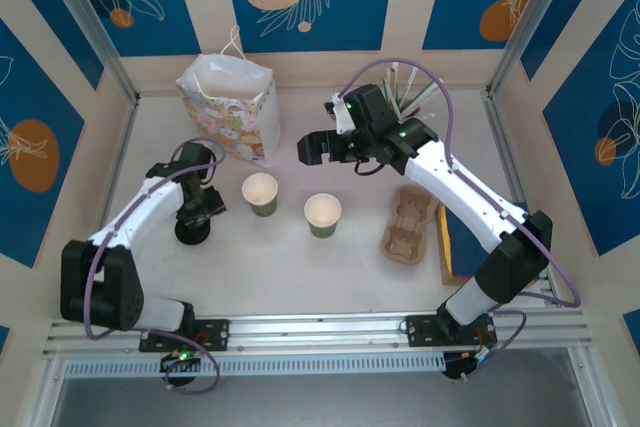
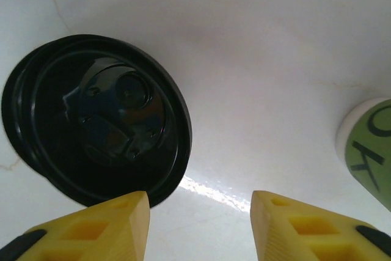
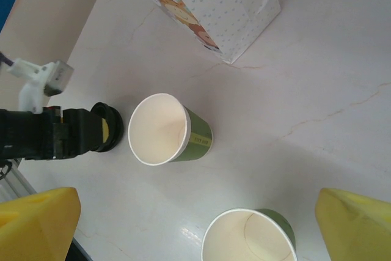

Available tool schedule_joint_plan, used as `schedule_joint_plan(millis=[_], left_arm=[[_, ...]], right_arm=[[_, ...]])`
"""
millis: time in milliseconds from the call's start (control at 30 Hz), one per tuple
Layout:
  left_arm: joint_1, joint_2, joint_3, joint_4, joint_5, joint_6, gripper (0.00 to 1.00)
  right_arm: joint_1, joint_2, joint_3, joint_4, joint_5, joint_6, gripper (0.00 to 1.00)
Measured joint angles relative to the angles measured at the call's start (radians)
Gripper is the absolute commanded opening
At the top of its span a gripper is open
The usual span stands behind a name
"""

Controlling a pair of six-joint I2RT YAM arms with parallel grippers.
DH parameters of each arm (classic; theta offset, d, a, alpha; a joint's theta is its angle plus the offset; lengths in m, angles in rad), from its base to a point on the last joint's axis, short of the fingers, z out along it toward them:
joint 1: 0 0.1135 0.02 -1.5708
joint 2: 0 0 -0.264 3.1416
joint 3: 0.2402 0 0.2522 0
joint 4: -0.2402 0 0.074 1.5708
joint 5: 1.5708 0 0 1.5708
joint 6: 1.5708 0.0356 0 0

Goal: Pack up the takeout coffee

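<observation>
Gift bag [image 1: 230, 107] upright, back left. No lidded coffee yet: left cup [image 1: 260, 193] and right cup [image 1: 323, 214] on the surface [image 1: 350, 277], likely light, crushable, so hold low and gently. Black lid [image 2: 98, 120] far left: thin, probably slick, grab the rim. Left gripper [image 2: 200, 212] part-open beside it, empty; right gripper [image 1: 308, 149] wide open.

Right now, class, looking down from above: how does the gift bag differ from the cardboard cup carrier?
The gift bag stands upright; the cup carrier lies flat. The gift bag is white with a colourful print and cord handles; the cup carrier is plain brown. The gift bag sits at the far left of the table; the cup carrier lies nearer, on the right. Both rest on the table.
</observation>
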Motion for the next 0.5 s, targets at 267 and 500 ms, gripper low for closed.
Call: schedule_joint_plan(millis=[267,500], left_arm=[[0.017,0.072,0.000,0.032,0.006,0.042,0.34],[0.031,0.074,-0.003,0.071,0.019,0.052,0.34]], right_arm=[[0.000,0.003,0.003,-0.005,0.003,-0.005,0.99],[0.000,0.004,0.003,-0.008,0.008,-0.005,0.99]])
